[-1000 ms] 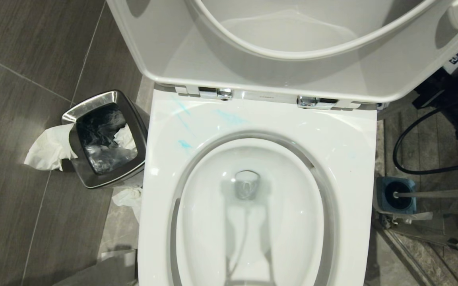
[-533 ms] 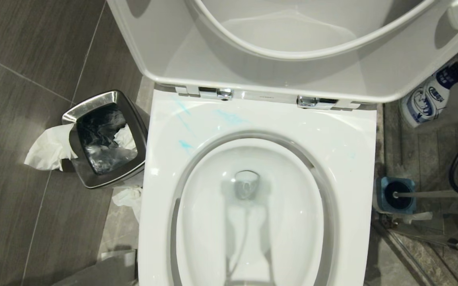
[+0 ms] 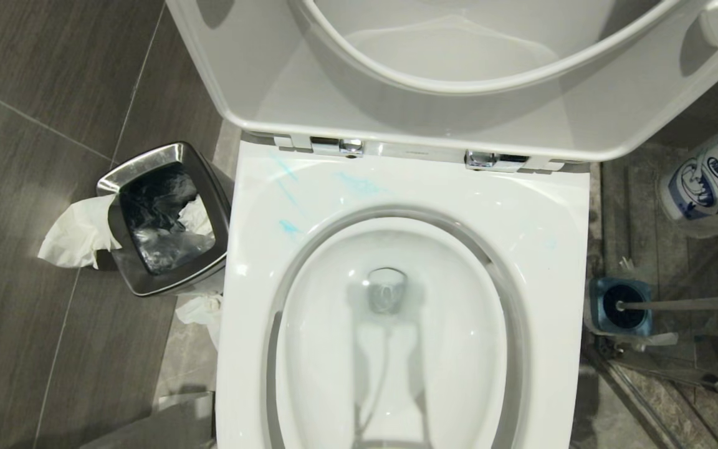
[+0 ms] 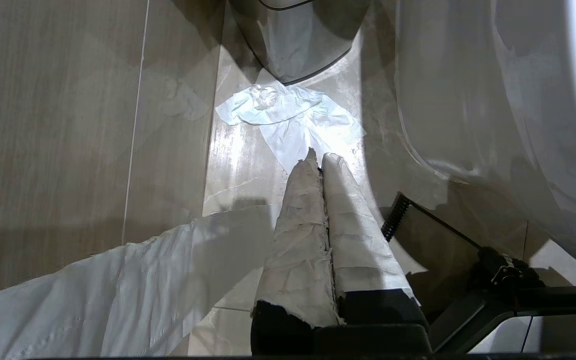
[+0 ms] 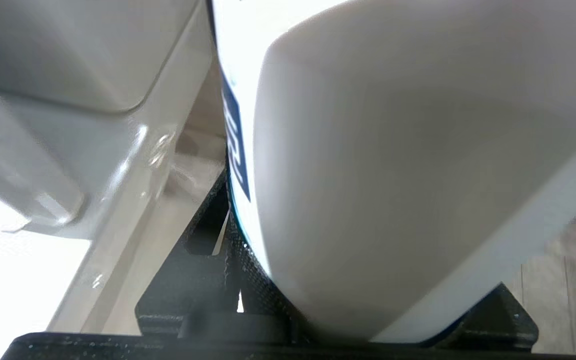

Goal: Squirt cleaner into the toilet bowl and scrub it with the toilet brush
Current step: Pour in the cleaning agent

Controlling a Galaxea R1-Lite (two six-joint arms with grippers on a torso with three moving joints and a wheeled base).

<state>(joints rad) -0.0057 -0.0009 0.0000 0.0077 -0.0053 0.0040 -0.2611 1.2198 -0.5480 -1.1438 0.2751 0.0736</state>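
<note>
The right gripper [image 5: 248, 280] clamps a smooth, likely slippery white bottle [image 3: 711, 174] of cleaner by its body beside the toilet bowl [image 3: 409, 199]; the left gripper [image 4: 318, 160] hangs closed, empty.

White glossy ceramic toilet bowl [image 3: 409, 206], seat and lid raised. Pale turquoise cleaner smears [image 3: 289, 228] on its rear rim. Slim white-handled toilet brush [image 3: 677, 304] right of bowl, head down in holder.

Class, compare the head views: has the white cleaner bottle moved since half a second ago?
Yes. The bottle has slid right and slightly down, away from the raised toilet lid, towards the picture's edge.
</note>
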